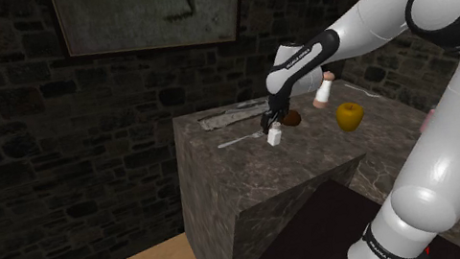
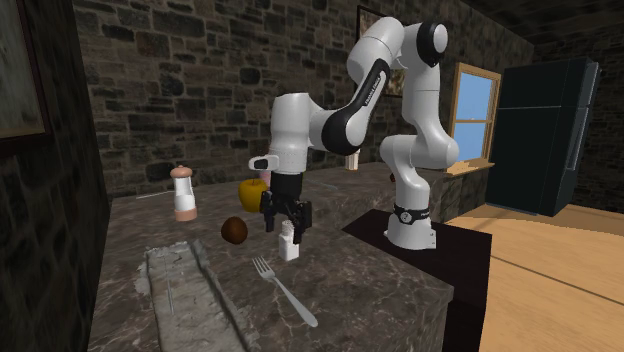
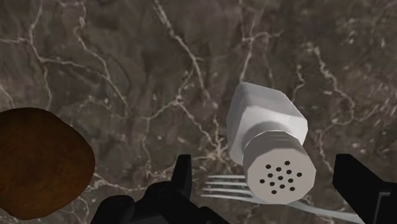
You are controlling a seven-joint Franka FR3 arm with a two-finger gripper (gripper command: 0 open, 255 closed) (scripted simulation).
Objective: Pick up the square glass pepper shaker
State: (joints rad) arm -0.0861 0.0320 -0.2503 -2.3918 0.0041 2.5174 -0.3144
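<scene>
Gripper [image 2: 286, 224], fingers spread apart, just above the cap of the white pepper shaker [image 2: 290, 245]. The shaker stands upright on the dark marble counter [image 2: 380, 275], with a fork [image 2: 284, 291] just beside it and a brown ball [image 2: 234, 230] near.

Shoulder view: behind arm [image 1: 456, 45], looking down counter [image 1: 225, 168]. Second exterior: opposite, facing stand [image 2: 470, 250]. Wrist: close, straight down. All 3 share pepper shaker [image 3: 267, 143].

One white shaker [image 2: 289, 244], one fork [image 2: 284, 291], one brown ball [image 2: 234, 230], one yellow fruit [image 2: 250, 195], one tall grinder [image 2: 182, 194]
</scene>
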